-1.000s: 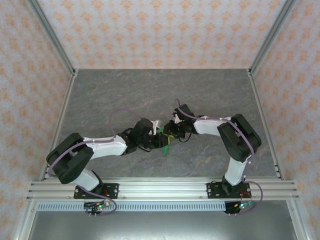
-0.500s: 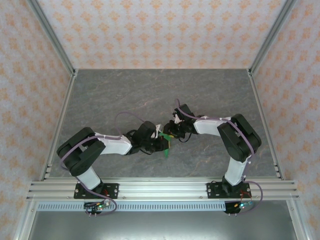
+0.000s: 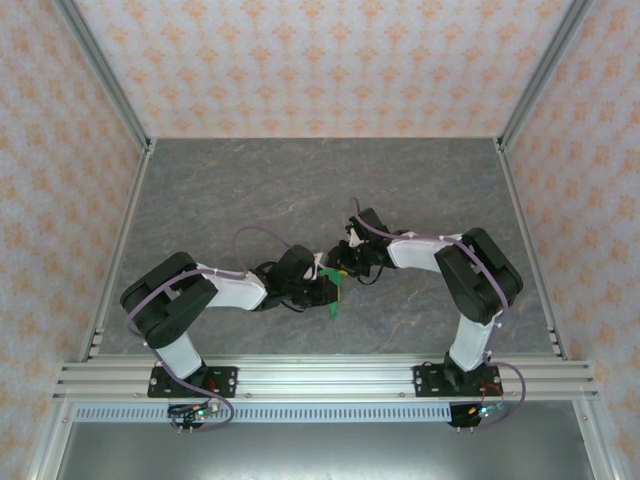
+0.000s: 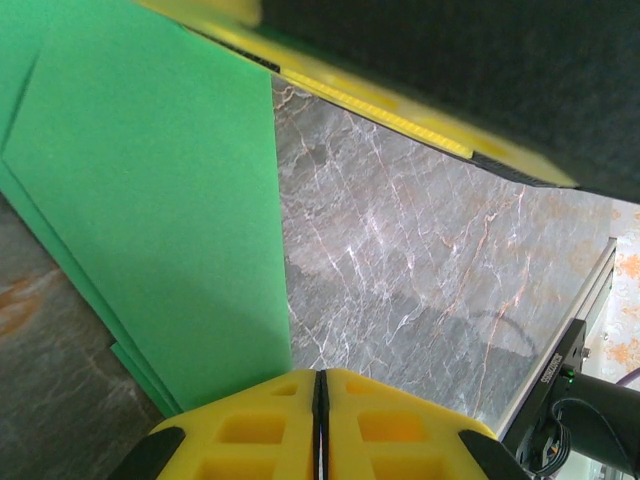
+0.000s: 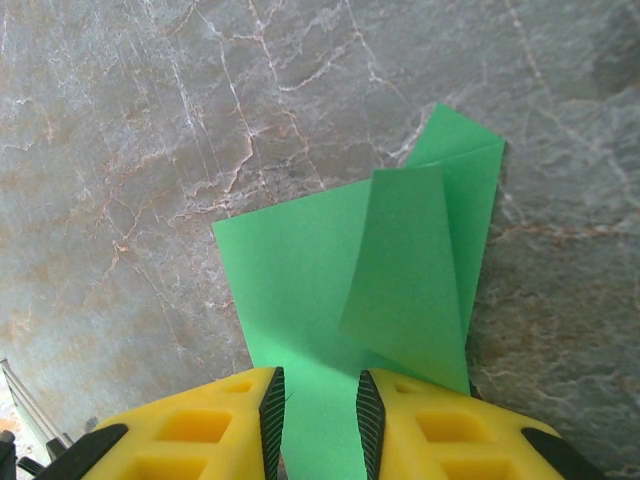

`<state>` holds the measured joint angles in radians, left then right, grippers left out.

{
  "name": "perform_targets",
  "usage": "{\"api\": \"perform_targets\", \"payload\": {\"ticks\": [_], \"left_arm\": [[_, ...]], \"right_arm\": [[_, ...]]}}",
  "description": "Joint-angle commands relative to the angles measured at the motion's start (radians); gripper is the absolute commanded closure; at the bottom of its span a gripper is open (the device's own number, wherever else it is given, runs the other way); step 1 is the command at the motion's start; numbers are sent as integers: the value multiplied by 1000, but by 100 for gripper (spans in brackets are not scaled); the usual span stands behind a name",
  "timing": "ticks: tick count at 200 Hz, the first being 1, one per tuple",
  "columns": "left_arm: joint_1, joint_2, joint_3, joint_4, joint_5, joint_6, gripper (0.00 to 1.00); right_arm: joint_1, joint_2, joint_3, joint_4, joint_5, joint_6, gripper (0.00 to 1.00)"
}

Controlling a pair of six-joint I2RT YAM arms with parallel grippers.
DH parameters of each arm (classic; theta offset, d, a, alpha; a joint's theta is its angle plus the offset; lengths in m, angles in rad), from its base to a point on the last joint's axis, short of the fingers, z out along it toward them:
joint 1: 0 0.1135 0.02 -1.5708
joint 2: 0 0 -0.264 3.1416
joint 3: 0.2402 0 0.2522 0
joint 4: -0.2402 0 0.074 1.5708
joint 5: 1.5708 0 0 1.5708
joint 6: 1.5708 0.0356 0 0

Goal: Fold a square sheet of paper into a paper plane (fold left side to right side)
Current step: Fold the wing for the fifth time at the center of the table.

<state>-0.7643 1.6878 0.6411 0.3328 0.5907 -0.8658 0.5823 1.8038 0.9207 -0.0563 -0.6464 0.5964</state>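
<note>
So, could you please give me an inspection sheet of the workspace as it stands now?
Surface: grey marbled table, veined pattern.
Job's things: green sheet of paper, folded into overlapping layers, one flap curling up, lying between the two grippers.
Clutter: nothing seen.
Grippers: left gripper, fingers shut, the paper reaching their tips; right gripper, fingers apart, paper showing in the gap.
Cables: purple cables looping along both arms, off the paper.
Surroundings: orange-patterned walls; aluminium rail at the near edge.
</note>
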Motion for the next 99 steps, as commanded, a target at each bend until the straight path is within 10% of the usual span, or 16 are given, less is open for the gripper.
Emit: {"api": "perform_targets", "payload": {"ticks": [1,99], "left_arm": [[-13,11,-2,1,-3,2,89],[-36,35,-30,7,-11,-19,90]], "right_arm": [[0,37,-16,-133,76,-22,70],[1,32,3,-124,67,-24,70]]}}
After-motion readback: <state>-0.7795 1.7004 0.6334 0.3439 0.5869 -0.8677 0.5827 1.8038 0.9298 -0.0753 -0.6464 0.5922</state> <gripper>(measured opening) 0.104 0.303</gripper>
